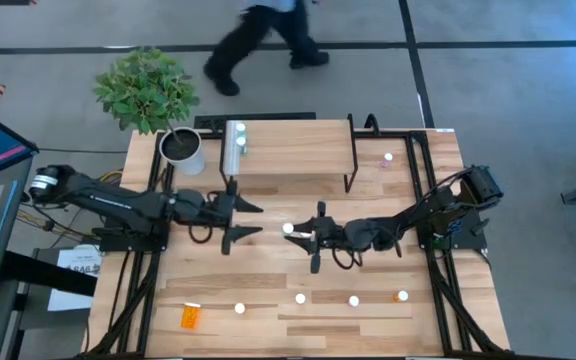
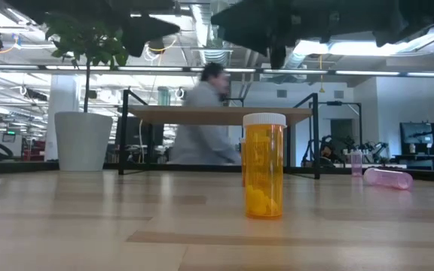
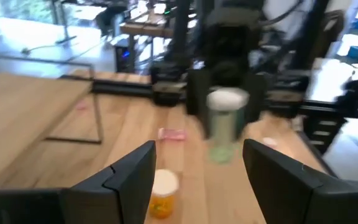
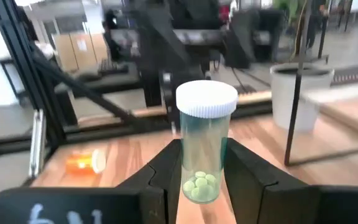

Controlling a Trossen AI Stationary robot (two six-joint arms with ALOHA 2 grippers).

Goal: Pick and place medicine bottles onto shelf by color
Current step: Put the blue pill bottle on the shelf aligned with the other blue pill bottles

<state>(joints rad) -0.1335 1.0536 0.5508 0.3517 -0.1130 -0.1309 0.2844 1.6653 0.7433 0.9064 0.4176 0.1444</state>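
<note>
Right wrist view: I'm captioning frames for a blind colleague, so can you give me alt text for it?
The right claw grips an upright green medicine bottle with a white cap and pale green pills at its bottom. Behind it, an orange bottle lies on the wooden table, with a white plant pot farther off.

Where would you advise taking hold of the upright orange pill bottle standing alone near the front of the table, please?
Grip the orange pill bottle across its round body, below the wider white cap, coming down from above. It stands upright with open tabletop around it.
</note>
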